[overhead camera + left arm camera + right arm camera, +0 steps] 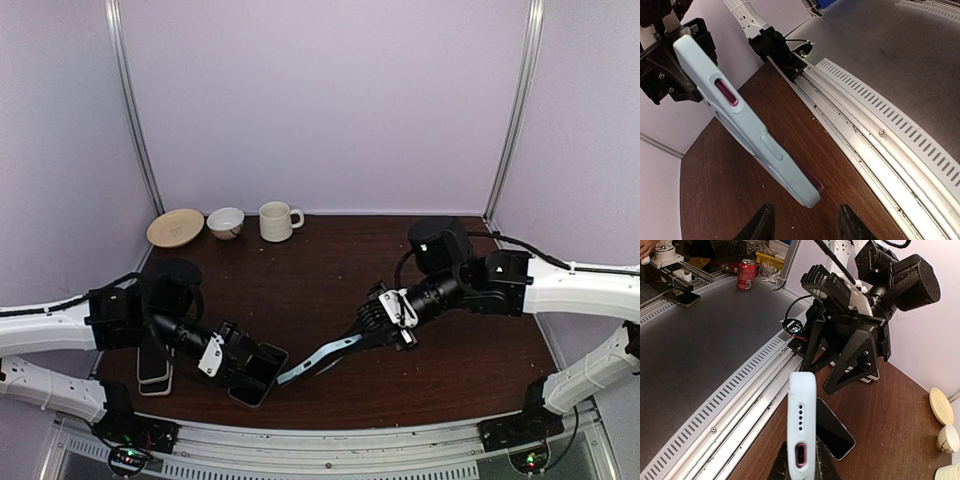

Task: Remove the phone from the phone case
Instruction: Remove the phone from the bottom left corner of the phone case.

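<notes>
Right gripper (362, 338): clamped on one end of the light blue phone case (312, 364), which juts out ahead of its fingers, tilted down towards the table (330, 270).
Left gripper (238, 365): part open, holding nothing.
Phone (258, 377): dark, lying flat on the table, well below the left fingers and the case's free end.
Risk one: the end-only hold looks shaky, and a slip would drop the case onto the phone.
Risk two: the left fingers, once lowered, could shove the phone towards the near edge.

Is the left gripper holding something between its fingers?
No: the left gripper is open, only bare table showing between its fingers.
</notes>
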